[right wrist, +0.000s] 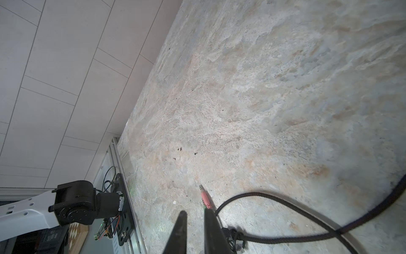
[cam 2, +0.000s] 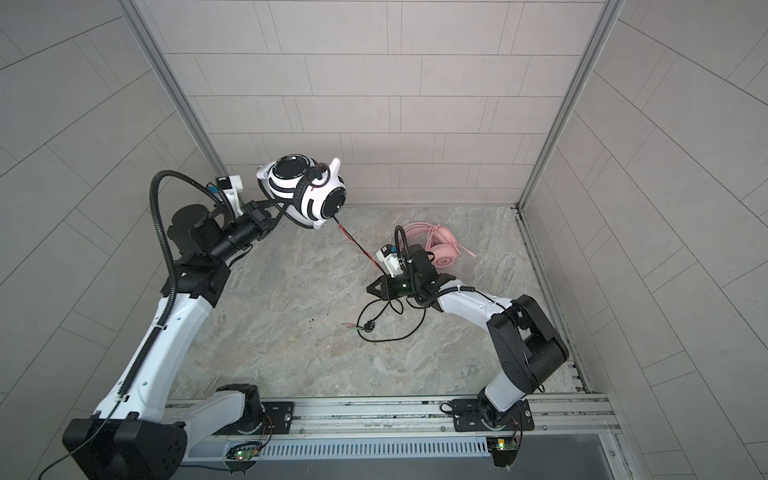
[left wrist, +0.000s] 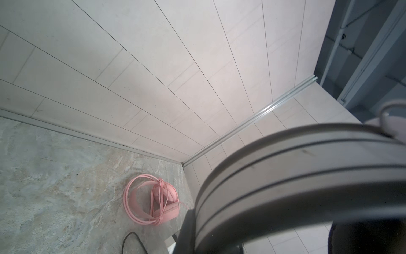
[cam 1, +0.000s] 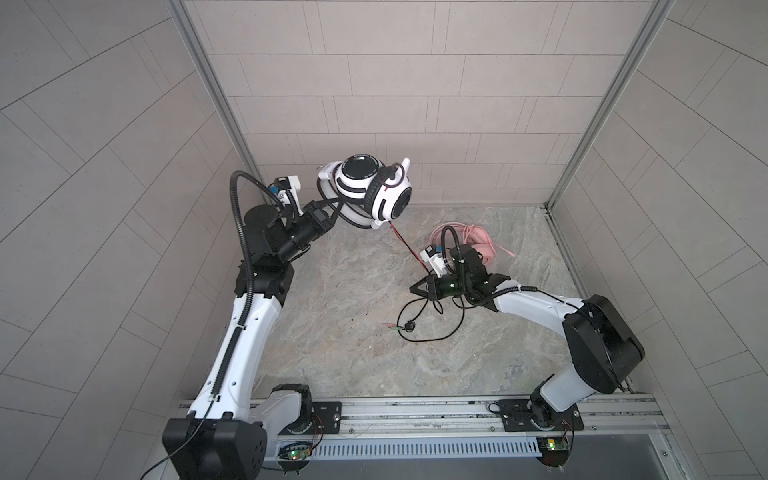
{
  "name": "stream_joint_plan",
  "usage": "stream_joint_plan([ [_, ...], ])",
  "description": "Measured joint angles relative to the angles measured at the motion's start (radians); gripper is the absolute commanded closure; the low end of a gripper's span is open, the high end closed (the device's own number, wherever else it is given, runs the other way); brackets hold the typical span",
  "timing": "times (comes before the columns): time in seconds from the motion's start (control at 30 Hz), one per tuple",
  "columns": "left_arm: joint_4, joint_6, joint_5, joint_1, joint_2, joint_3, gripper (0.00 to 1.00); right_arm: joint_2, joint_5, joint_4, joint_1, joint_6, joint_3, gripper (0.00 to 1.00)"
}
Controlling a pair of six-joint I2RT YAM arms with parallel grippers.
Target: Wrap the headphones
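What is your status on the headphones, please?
Left hand shut on white-and-black headset, aloft. Right hand slightly open, empty, by loose black cable. Pink headset wrapped, on table. Nothing blocking.

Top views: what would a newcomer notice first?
The white headset stands out, held in the air by the left gripper near the back left corner. Its red-and-black cable slants down to the table and lies in loose loops by the right gripper. The pink headset sits at the back right, with its cable already wound round it.
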Motion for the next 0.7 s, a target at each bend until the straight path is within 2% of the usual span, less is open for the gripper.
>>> stream_joint_plan([
  [0.17, -0.104, -0.035, -0.101, 0.034, 0.026, 0.034, 1.0, -0.002, 0.005, 0.009, 0.007, -0.003, -0.047, 0.99],
  [0.37, -0.303, -0.034, -0.373, 0.042, 0.026, 0.045, 1.0, -0.087, 0.076, -0.108, 0.041, -0.079, -0.056, 1.0],
  [0.53, -0.406, -0.027, -0.609, 0.042, 0.023, 0.031, 1.0, -0.226, 0.216, -0.265, 0.105, -0.188, -0.023, 1.0],
  [0.7, -0.463, 0.005, -0.745, 0.036, 0.018, 0.008, 1.0, -0.315, 0.376, -0.389, 0.215, -0.28, 0.028, 1.0],
])
